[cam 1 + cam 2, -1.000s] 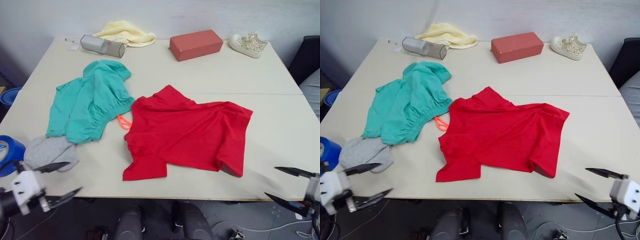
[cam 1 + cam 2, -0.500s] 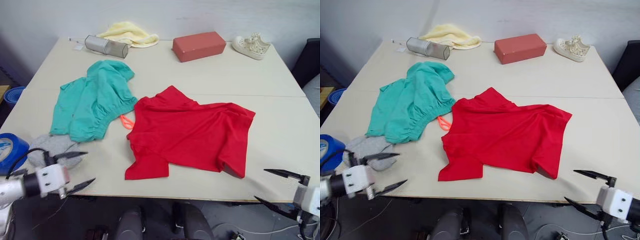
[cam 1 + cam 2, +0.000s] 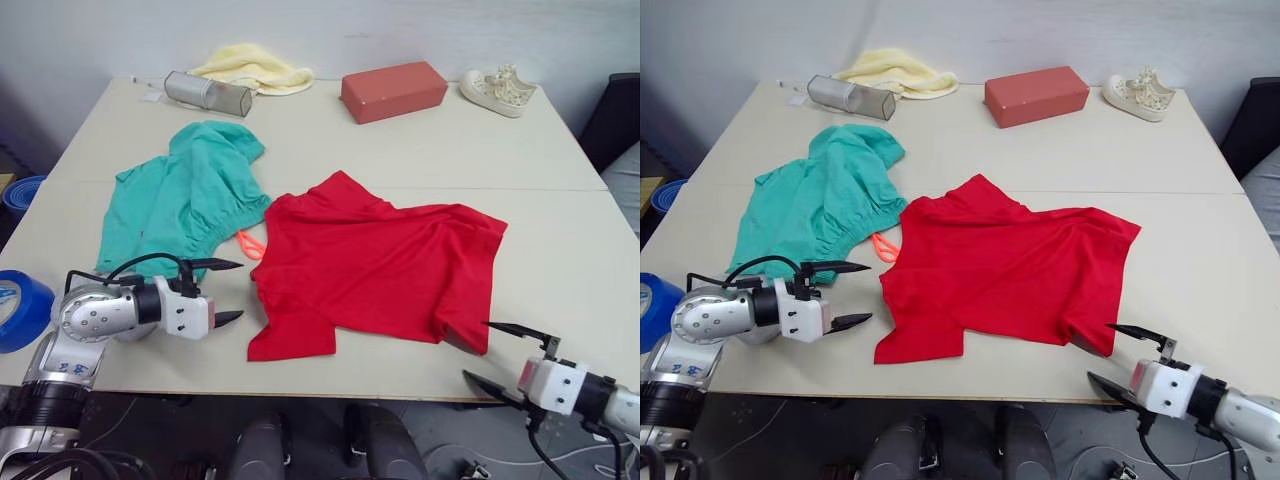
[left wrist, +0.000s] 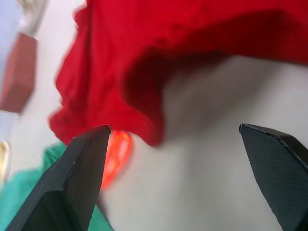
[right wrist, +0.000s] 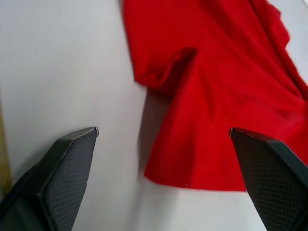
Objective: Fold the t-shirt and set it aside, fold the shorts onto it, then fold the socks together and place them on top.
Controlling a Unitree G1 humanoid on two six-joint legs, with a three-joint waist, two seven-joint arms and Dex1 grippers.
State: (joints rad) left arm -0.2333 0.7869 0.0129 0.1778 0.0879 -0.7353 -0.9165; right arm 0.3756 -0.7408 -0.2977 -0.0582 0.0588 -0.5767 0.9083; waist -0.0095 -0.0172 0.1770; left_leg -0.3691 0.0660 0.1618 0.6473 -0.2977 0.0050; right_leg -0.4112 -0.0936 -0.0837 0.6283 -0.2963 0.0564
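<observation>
1. The t-shirt [image 3: 375, 265] lies crumpled and unfolded on the bench [image 3: 560, 250], toward the near edge and a little right of centre. One sleeve points at the near edge, and its far hem is bunched up.
2. The shorts [image 3: 180, 200] lie in a loose heap to the left of the t-shirt, almost touching it. Their orange drawstring [image 3: 247, 243] pokes out between the two garments.
3. The socks cannot be made out. The left arm covers the near-left part of the bench, so I cannot tell where they lie.
4. The left gripper [image 3: 222, 292] hangs low over the bench just beside the t-shirt's near-left sleeve. Its fingers are apart and hold nothing.
5. The right gripper [image 3: 1125, 355] sits at the near edge, just off the t-shirt's near-right corner. Its fingers are also spread wide and empty.
6. A judgement on progress: nothing is done yet. No garment is folded, nothing has been set aside, and nothing is stacked.
7. Both arms look set to take the t-shirt's near edge at its two ends, which would be the opening step.
8. Left to do: fold and place the t-shirt, fold the shorts onto it, then pair the socks and put them on top.
9. Along the far edge lie a yellow cloth [image 3: 250, 68], a mesh case [image 3: 205, 92], a red box [image 3: 392, 90] and a shoe [image 3: 497, 88], well apart from the work.
</observation>
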